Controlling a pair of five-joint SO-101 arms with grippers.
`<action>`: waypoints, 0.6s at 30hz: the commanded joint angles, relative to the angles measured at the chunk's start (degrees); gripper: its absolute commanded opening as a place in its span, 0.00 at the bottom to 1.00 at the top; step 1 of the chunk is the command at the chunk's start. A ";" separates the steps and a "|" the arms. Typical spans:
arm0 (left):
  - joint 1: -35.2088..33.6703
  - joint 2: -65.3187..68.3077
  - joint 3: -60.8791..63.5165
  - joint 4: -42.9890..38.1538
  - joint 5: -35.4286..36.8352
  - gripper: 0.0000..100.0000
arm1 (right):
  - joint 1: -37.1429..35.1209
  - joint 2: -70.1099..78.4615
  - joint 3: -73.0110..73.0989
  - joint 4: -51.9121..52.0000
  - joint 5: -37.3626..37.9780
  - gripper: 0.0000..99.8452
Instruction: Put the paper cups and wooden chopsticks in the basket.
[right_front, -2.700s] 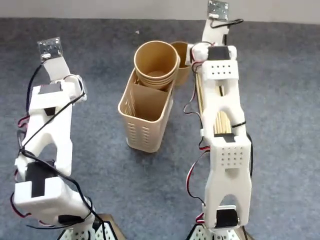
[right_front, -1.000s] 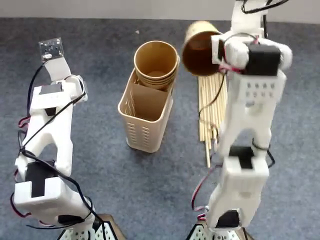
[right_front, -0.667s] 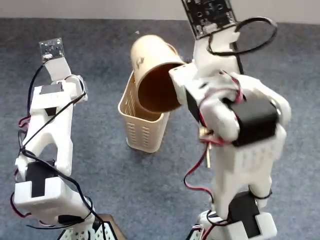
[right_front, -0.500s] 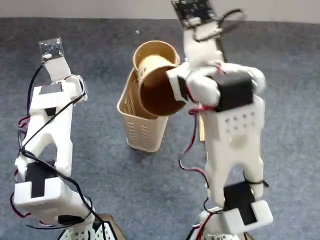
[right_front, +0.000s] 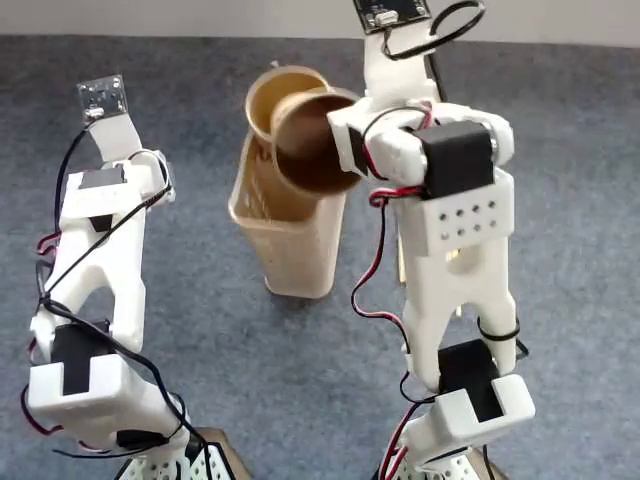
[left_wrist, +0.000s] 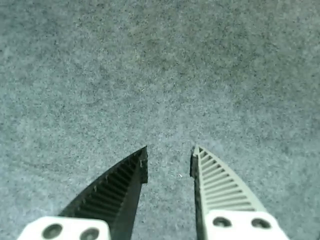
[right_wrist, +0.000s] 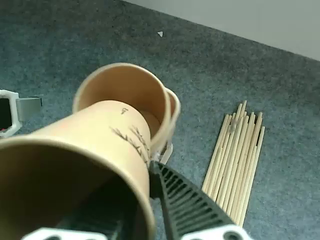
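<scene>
Grey carpet (left_wrist: 150, 60) covers the table. Nearest, L arm (right_front: 95, 260) stretches out low from its base. L gripper (left_wrist: 168, 160) hangs over bare carpet w/ its two toothed fingers spread, nothing btwn them. R arm (right_front: 455, 260) stands taller beside it, wrist bent over the basket (right_front: 295, 255). Basket = beige slotted plastic, tall & narrow, on the carpet btwn the two arms, near compartment (right_front: 265, 195) open to view. Wooden chopsticks (right_wrist: 235, 155) = loose bundle flat on the carpet, outside the basket on the R arm's side, not touching the cups. R gripper (right_front: 350, 155) is clamped on a brown paper cup (right_front: 315, 145): one finger inside, the black finger (right_wrist: 177, 195) outside on the wall. Cup is held tilted over the basket's far end, mouth facing back toward the arm's base, bottom end at the rim of the cup stack (right_front: 268, 95). Stack = nested paper cups in the basket's far compartment, top rim well above the basket edge. Can't tell if the held cup's bottom is inside the top cup.
</scene>
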 joint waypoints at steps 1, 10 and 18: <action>1.19 -0.22 -0.31 -0.97 0.18 0.17 | 0.92 -3.12 -6.64 1.71 -0.53 0.00; 1.19 -0.22 -0.31 -0.97 0.18 0.17 | 1.89 -2.86 -6.90 -2.77 -0.53 0.00; 1.27 -0.22 -0.31 -0.97 0.18 0.17 | 5.14 4.70 -6.81 -6.29 -0.44 0.00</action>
